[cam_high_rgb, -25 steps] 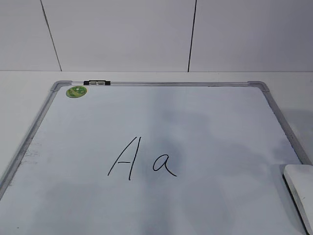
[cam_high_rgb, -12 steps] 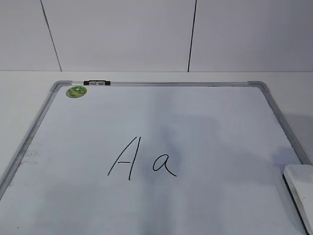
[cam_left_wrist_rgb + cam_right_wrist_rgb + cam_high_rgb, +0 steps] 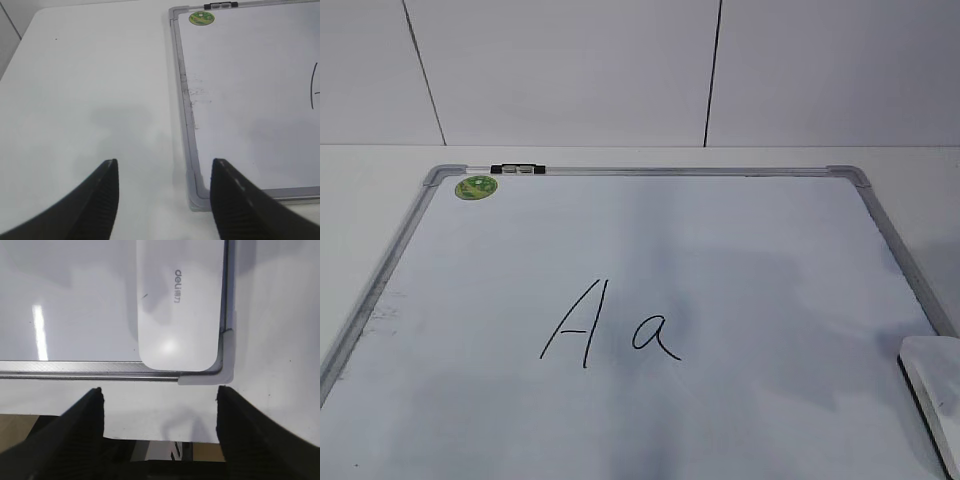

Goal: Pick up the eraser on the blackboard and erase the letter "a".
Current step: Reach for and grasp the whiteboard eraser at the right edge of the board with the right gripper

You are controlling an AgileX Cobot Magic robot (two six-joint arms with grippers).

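Note:
The blackboard (image 3: 740, 250) is a white dry-erase board with a grey frame and a round green sticker (image 3: 476, 187). A small handwritten letter "a" (image 3: 656, 337) sits near its middle, right of a taller capital "A" (image 3: 576, 323). The white eraser (image 3: 935, 385) lies flat in the board's near right corner, also in the right wrist view (image 3: 177, 305). My right gripper (image 3: 160, 395) is open and empty, above the table's front edge just short of the eraser. My left gripper (image 3: 164, 172) is open and empty beside the board's near left corner (image 3: 197, 197). Neither gripper shows in the exterior view.
The board lies on a white table (image 3: 90, 90). A black clip (image 3: 517, 169) sits on the board's far rail. A white panelled wall (image 3: 620, 70) stands behind. The table's front edge (image 3: 165, 440) shows under my right gripper.
The eraser has not moved at the exterior view's right edge, and the shadow over the board near it has shifted. The letters are unchanged.

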